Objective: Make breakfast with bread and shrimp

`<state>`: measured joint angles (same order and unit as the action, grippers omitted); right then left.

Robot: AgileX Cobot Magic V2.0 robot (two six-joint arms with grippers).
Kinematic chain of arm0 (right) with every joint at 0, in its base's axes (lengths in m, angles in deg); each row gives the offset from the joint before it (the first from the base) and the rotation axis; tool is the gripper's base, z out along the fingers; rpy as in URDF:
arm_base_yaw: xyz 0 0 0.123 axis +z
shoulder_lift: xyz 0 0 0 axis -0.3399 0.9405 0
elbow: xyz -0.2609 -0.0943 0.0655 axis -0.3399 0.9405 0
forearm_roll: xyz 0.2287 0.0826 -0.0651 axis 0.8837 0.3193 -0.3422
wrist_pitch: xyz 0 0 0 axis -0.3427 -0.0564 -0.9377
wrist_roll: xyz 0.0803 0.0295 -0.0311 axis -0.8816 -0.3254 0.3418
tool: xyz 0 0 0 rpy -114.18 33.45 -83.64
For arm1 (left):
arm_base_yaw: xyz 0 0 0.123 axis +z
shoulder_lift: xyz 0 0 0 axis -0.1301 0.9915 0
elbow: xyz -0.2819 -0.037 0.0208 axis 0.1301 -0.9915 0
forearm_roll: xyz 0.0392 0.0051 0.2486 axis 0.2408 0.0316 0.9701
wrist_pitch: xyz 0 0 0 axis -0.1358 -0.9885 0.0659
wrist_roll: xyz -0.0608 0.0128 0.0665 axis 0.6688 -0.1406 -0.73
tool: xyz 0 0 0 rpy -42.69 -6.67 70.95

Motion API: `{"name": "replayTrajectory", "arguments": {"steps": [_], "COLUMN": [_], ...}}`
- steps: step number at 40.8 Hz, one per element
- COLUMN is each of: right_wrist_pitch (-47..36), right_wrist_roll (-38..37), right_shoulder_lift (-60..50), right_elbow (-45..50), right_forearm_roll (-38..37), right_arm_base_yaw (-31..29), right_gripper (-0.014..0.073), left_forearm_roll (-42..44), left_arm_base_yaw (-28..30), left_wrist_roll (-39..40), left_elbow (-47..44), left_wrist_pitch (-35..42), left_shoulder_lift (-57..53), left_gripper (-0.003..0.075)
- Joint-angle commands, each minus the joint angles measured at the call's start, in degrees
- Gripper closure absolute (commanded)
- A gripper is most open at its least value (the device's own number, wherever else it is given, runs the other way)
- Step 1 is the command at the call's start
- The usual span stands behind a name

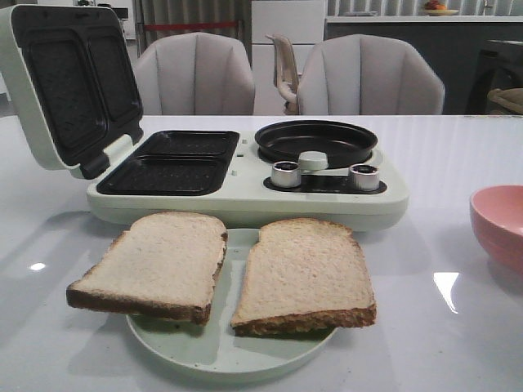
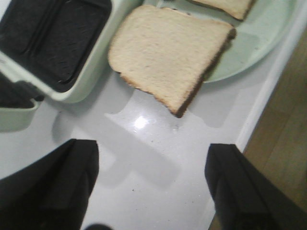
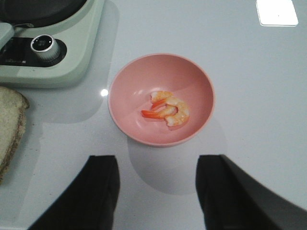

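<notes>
Two bread slices lie side by side on a pale green plate [image 1: 214, 351] at the table's front: the left slice [image 1: 155, 263] and the right slice [image 1: 304, 273]. The left wrist view shows the left slice [image 2: 168, 52] beyond my left gripper [image 2: 152, 165], which is open, empty and above bare table. Two curled orange-pink shrimp [image 3: 168, 111] lie in a pink bowl [image 3: 192, 86], which also shows at the right edge of the front view [image 1: 500, 224]. My right gripper [image 3: 157, 179] is open and empty, just short of the bowl. Neither gripper shows in the front view.
A pale green breakfast maker [image 1: 245, 196] stands behind the plate, its sandwich lid [image 1: 69, 82] up, two dark sandwich wells [image 1: 167, 163], a round black pan [image 1: 315, 140] and two silver knobs [image 1: 286, 173]. Grey chairs stand beyond the table. The table's edge [image 2: 268, 96] lies near the left gripper.
</notes>
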<state>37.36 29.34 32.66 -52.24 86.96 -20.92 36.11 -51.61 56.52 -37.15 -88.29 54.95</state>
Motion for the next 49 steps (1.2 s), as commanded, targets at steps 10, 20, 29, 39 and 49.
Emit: {"name": "replayTrajectory", "arguments": {"steps": [10, 20, 29, 39, 49], "right_wrist_pitch": [-3.98, -3.98, -3.98, -3.98, -3.98], "right_wrist_roll": [0.18, 0.18, 0.18, 0.18, 0.18], "right_shoulder_lift": [0.43, 0.43, 0.43, 0.43, 0.43], "right_elbow": [-2.04, -2.04, -2.04, -2.04, -2.04], "right_forearm_roll": [-0.6, -0.6, -0.6, -0.6, -0.6], "right_arm_base_yaw": [-0.02, -0.02, -0.02, -0.02, -0.02], "right_gripper": [0.0118, 0.0118, 0.0118, 0.0118, 0.0118], "left_forearm_roll": [41.72, 60.15, 61.97, 62.15, 58.1], "left_arm_base_yaw": [-12.63, -12.23, -12.23, -12.23, -13.42], "left_wrist_roll": [33.71, 50.92, 54.97, 54.97, 54.97], "left_elbow": [-0.05, 1.53, 5.49, 6.52, 6.52], "left_wrist_pitch": [3.74, 2.64, -2.41, -4.55, -7.62], "left_shoulder_lift": [16.33, 30.67, 39.45, 41.9, 40.32], "left_gripper": [0.0214, 0.0217, 0.0309, 0.046, 0.0608]}}
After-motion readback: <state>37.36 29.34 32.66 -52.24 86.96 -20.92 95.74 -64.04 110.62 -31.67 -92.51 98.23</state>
